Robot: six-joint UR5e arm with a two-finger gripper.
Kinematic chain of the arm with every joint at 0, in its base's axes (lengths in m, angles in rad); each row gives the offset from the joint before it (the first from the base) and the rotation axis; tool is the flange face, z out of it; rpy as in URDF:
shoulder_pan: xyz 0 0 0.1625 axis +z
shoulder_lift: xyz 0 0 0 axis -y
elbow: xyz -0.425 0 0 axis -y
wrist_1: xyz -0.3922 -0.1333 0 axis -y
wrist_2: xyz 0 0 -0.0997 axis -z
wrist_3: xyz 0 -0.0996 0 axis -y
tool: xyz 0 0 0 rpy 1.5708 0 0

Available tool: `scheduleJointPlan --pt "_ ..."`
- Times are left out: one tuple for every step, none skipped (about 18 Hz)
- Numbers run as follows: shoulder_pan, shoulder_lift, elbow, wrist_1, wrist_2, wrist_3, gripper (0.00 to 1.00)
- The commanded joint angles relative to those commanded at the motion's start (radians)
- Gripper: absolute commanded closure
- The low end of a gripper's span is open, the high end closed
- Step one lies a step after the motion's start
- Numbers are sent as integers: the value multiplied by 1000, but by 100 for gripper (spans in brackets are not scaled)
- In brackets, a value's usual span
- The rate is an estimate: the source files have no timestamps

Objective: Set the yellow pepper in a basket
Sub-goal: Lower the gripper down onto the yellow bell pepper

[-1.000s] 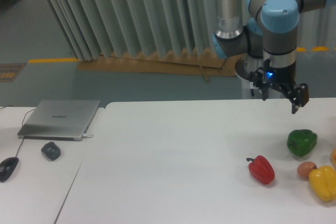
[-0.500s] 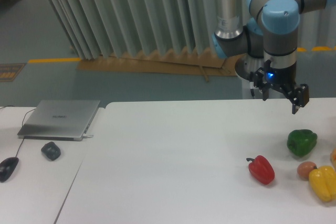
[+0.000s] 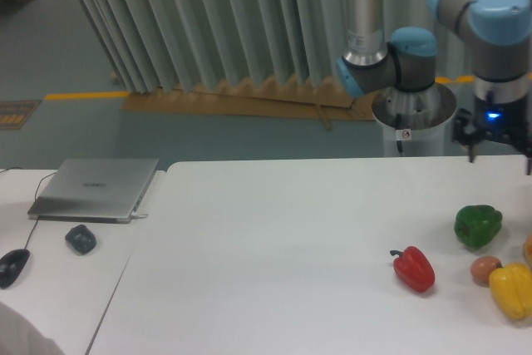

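The gripper (image 3: 501,140) hung at the far right of the scene, above the far edge of the white table (image 3: 274,247). Its right side was cut off by the frame edge, but the claw stood wide open; nothing was seen in it. A small blue light shone on the wrist above it.

The yellow pepper (image 3: 511,289) lay on the table at the near right corner, partly cut by the right edge of the frame. It was well apart from the gripper, nearer to the camera. Just beside it on the left lay a small orange-tan ball (image 3: 485,269), close enough that they seemed to touch. Farther back was the green pepper (image 3: 478,225), and to the left of the ball was the red pepper (image 3: 414,268) with its stem pointing left.

On the left side a closed grey laptop (image 3: 97,188) lay on a second table. Near it were a dark small object (image 3: 81,239) and a black mouse (image 3: 12,267) with its cable.
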Motion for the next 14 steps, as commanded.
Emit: scheduleJointPlan --pt "-20 -12 -2 56 0 -92 0" --pt "-22 -17 -3 95 0 -97 0" --pt "-23 -26 3 121 0 -105 0" --pt "-23 -37 6 143 -6 -117 0" --pt "-25 -45 6 172 -3 -131 0" --pt "-25 -58 8 207 -3 -149 0" --pt "-26 -68 5 239 -3 -165 0" --pt "-26 -84 -3 265 -2 -165 0" --pt "-26 -107 3 288 0 -163 0" --pt "-25 -121 8 293 1 -160 0" --pt "-23 -129 3 293 0 -160 0" --pt "-19 -149 8 293 -2 -160 0" --pt "-19 -173 0 295 -3 -171 0" --pt "-19 -192 0 295 -3 -177 0"
